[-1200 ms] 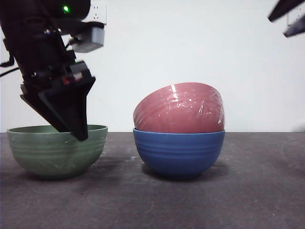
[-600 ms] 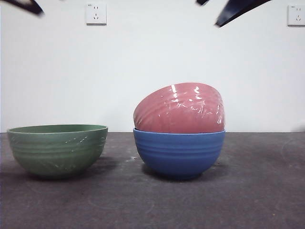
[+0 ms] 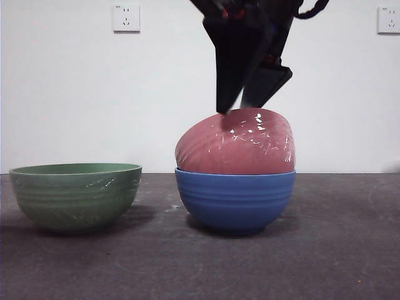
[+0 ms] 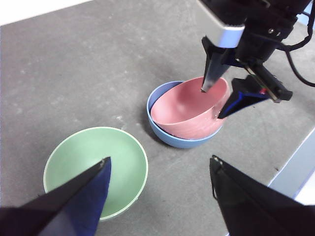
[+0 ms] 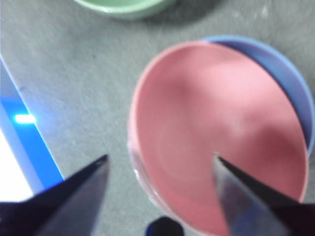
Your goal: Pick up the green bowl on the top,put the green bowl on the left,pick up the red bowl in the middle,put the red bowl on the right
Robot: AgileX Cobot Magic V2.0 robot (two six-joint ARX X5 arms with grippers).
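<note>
- The green bowl (image 3: 75,195) stands upright on the dark grey worktop (image 3: 200,269) at the left, alone and well apart from the other two bowls; pale scratch marks show on its ridged side.
- The left gripper (image 4: 157,189) hangs high over that side with nothing between its jaws, which are spread wide; from its wrist view the green bowl's hollow (image 4: 96,167) lies partly under one jaw.
- In the middle, the red bowl (image 3: 236,143) sits tilted inside a blue bowl (image 3: 235,200), its rounded outside turned toward the front camera and its mouth tipped away. Its rim rides above the blue rim on one side.
- The right gripper (image 3: 240,103) comes down from above, right over the red bowl. Its jaws are spread: in the left wrist view one finger (image 4: 210,78) points into the red hollow and the other is outside the rim. I cannot tell whether either touches the bowl.
- On the white wall behind, one socket (image 3: 125,17) is at upper left and another (image 3: 388,19) at the far right.
</note>
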